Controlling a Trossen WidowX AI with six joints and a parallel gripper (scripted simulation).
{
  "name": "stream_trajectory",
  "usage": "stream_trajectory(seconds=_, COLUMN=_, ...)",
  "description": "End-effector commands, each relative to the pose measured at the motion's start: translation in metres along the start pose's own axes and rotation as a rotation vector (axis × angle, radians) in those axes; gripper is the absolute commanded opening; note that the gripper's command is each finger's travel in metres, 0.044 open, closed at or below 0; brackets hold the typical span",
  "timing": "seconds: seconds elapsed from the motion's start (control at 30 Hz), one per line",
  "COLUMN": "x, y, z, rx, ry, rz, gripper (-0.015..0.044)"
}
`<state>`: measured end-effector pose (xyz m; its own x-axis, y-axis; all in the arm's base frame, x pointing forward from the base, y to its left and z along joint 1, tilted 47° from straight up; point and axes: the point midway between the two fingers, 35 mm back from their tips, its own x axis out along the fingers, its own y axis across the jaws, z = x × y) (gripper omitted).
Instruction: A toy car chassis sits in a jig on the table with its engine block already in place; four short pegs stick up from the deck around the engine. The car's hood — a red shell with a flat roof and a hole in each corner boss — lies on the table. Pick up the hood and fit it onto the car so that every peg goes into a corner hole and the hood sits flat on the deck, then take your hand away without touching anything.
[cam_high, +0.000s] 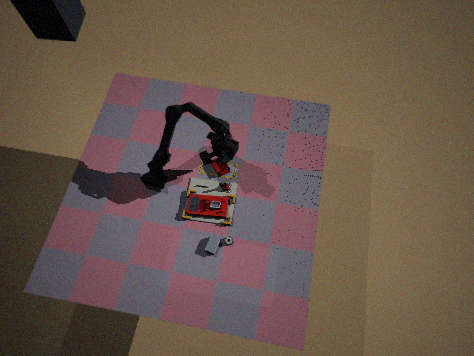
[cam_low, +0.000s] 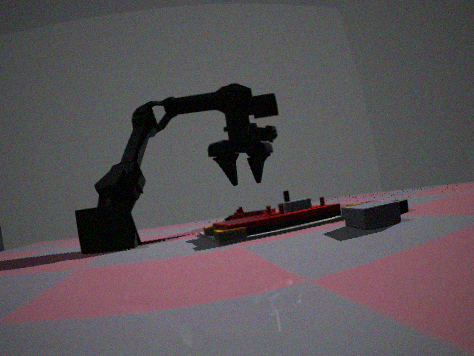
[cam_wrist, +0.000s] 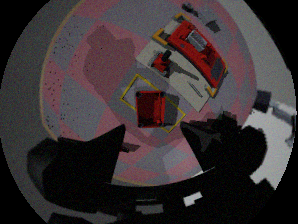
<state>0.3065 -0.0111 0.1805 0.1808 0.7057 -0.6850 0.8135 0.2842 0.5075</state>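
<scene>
In the top view the arm's wrist (cam_high: 225, 146) hides the jaws' tips. The pegs on the red chassis (cam_high: 207, 205) (cam_low: 280, 217) (cam_wrist: 200, 54) are too small there to count. The wrist view shows both jaws, tips included; the hood's (cam_wrist: 150, 109) corner holes are too dim to make out.
</scene>
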Motion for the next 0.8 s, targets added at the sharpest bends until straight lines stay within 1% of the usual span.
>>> stream_trajectory(seconds=0.0, x=0.001, y=-0.001, z=0.002, rx=0.009, ry=-0.005, rz=-0.003, gripper=0.044)
stream_trajectory(seconds=0.77, x=0.016, y=0.0, z=0.003, rx=0.009, ry=-0.006, rz=-0.003, gripper=0.044)
